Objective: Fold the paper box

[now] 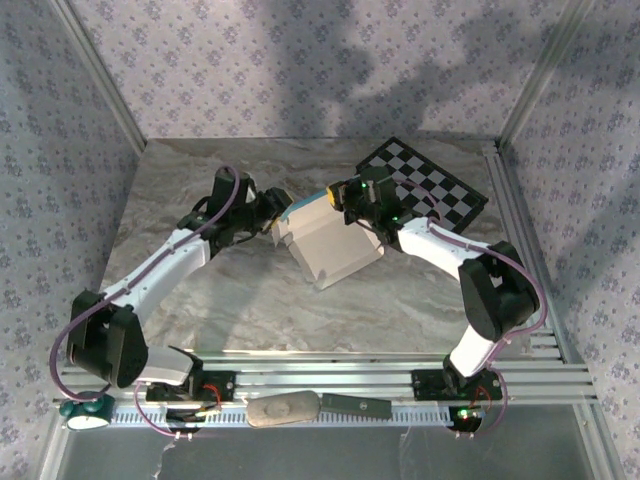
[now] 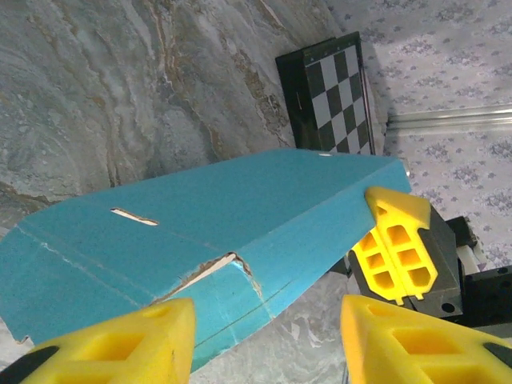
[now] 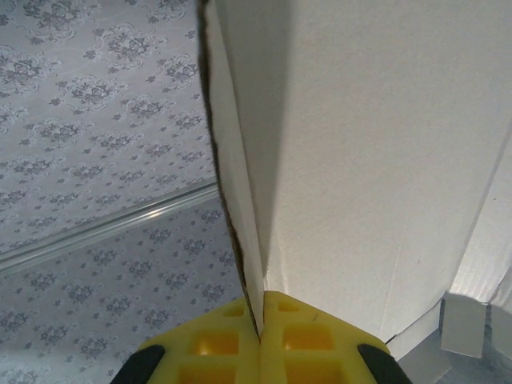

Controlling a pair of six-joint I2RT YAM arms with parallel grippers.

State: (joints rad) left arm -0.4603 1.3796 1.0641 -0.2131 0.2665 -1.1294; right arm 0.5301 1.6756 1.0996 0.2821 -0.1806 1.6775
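Observation:
The paper box point(image 1: 335, 248) stands half-folded at the middle of the table, its white inside facing up and a turquoise strip point(image 1: 296, 211) along its back edge. In the left wrist view the turquoise outside point(image 2: 240, 208) is close, with a slot and a torn crease. My left gripper point(image 1: 272, 218) is at the box's left end, open; its yellow fingers point(image 2: 120, 340) stand wide apart, the box's lower edge just ahead of the left one point(image 2: 268, 320). My right gripper point(image 1: 335, 197) is shut on a thin white wall of the box point(image 3: 262, 308); its yellow finger point(image 2: 396, 248) pinches the box's far corner.
A black-and-white checkerboard point(image 1: 425, 185) lies at the back right, just behind the right arm, also seen as the checkerboard point(image 2: 332, 88). Aluminium rails point(image 1: 512, 210) run along the table's right side. A beige oblong object point(image 1: 283, 410) lies on the front rail between the arm bases. Patterned walls enclose the table.

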